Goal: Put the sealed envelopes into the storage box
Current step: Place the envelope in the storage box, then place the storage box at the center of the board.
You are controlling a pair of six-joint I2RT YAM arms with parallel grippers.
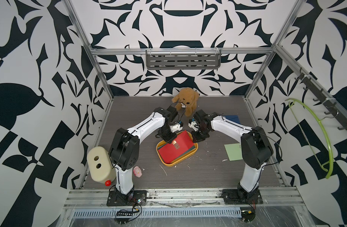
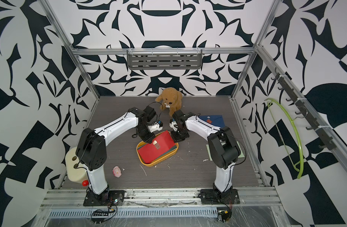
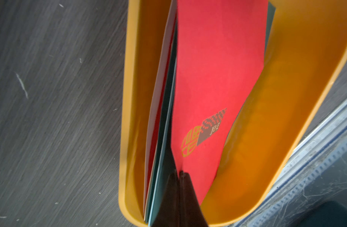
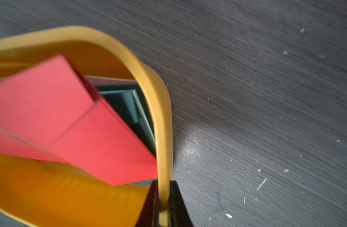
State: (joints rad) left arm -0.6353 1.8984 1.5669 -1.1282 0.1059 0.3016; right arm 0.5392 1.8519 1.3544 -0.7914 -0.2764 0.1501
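- The yellow box (image 1: 185, 158) is set on the table (image 1: 208, 171); a stack of envelopes (image 3: 159, 167) is kept inside it.
- A red envelope (image 1: 174, 151) is propped tilted on the stack, its 11 o'clock edge pinched by the closed left gripper (image 3: 179, 174).
- The box's 2 o'clock rim is clamped by the right gripper (image 4: 164, 188).

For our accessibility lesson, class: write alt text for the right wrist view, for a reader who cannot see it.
The right tool grips the rim of the yellow box. Inside, a red envelope slants over darker envelopes; the box stands on a dark wood-grain table.
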